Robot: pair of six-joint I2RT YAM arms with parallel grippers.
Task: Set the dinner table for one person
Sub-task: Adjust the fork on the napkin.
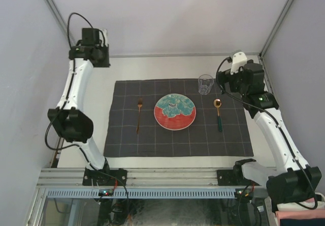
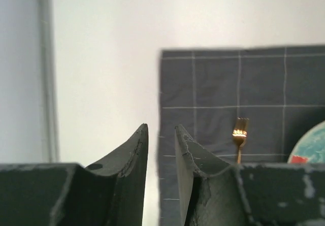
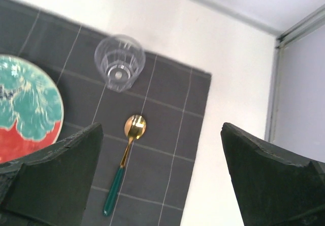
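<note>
The dinner table is off-white and carries a dark grey checked cloth. On the cloth lie a red and teal plate, a gold fork to its left, and a gold spoon with a green handle to its right. A clear glass stands at the cloth's far edge. My left gripper hovers over the table's far left corner, away from the cloth. Its jaws are a narrow gap apart and empty. Beyond them the fork shows. My right gripper is wide open and empty, above the cloth's far right corner, with the spoon and glass to its left.
Grey metal rails edge the table at the front, and upright posts stand at the back corners. White walls close in the sides. Bare tabletop shows left, right and behind the cloth.
</note>
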